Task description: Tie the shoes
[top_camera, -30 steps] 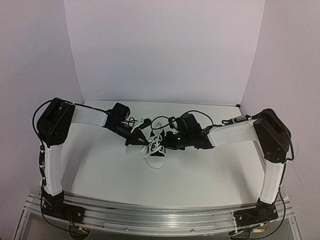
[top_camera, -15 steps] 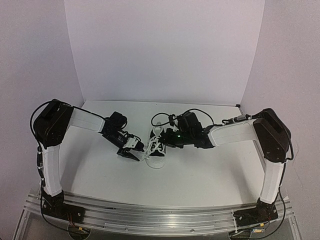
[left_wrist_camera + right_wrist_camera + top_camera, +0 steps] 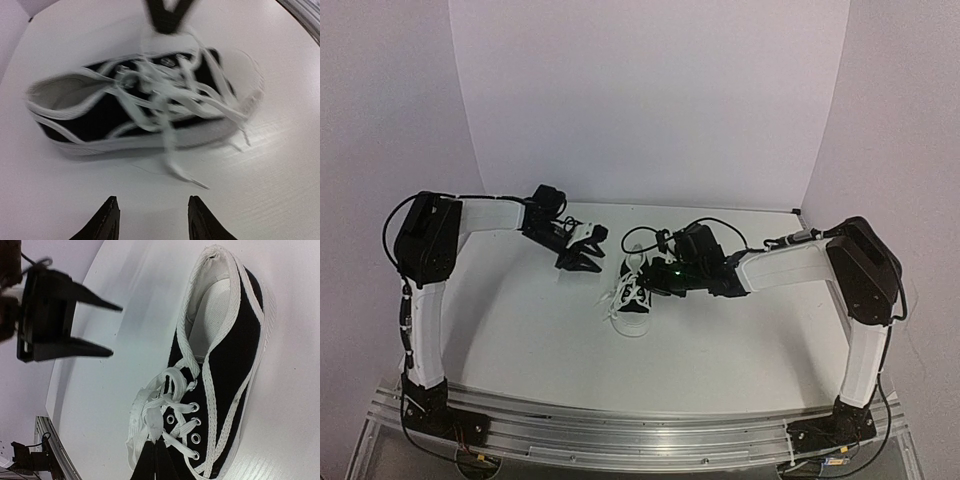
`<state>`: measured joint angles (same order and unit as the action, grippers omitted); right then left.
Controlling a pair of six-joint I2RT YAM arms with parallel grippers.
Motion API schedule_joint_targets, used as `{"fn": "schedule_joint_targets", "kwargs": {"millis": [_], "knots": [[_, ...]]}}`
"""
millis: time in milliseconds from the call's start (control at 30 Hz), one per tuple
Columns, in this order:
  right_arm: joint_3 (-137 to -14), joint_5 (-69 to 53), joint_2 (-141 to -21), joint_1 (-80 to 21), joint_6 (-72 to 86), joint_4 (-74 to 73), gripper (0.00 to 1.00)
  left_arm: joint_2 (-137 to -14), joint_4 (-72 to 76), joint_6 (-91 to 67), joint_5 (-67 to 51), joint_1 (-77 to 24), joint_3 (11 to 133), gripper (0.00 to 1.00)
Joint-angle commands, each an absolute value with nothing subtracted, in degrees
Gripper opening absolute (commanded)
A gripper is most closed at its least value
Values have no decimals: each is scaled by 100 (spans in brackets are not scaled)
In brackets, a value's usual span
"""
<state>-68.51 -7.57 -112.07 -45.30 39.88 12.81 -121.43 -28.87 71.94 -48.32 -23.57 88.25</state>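
Note:
A small black sneaker (image 3: 632,295) with a white toe cap, white sole and white laces lies on the white table, toe toward the near edge. My right gripper (image 3: 652,282) is over its lacing. In the right wrist view the gripper (image 3: 157,446) is shut on a lace loop (image 3: 150,412) above the eyelets of the sneaker (image 3: 225,360). My left gripper (image 3: 582,257) is open and empty, up and to the left of the shoe and apart from it. In the left wrist view the left gripper (image 3: 152,217) faces the sneaker's side (image 3: 100,117), and a loose lace end (image 3: 187,179) lies on the table.
White walls close the table at the back and both sides. The left gripper (image 3: 115,330) shows open at the upper left of the right wrist view. The right gripper's fingers (image 3: 167,15) show at the top of the left wrist view. An aluminium rail (image 3: 620,435) runs along the near edge.
My left gripper has left the laces, swung out to the shoe's left, then moved back toward the far wall, open. My right gripper stays shut on the lace loop.

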Motion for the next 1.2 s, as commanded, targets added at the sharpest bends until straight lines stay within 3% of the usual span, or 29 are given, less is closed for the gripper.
{"fn": "schedule_joint_targets", "kwargs": {"millis": [0, 200, 467, 767, 1033, 1167], "knots": [[-6874, -810, -11253, -4516, 3893, 1399, 0, -12504, -2266, 4541, -5136, -2780, 9564, 43], [-6874, -796, -11269, -4513, 3935, 1406, 0, -12643, -1894, 4112, -5050, -3059, 9480, 50], [-6965, -863, -11315, -4512, 3907, 1406, 0, -12918, -1992, 4100, -4797, -3091, 9750, 38], [-7002, -871, -11351, -4515, 3894, 1406, 0, -12638, -2398, 4476, -5174, -2995, 9462, 45], [-7036, -874, -11357, -4516, 3873, 1406, 0, -12832, -2703, 4573, -5011, -2963, 9741, 21], [-7053, -872, -11356, -4515, 3870, 1406, 0, -12820, -2914, 4658, -5014, -2968, 9852, 1]]}}
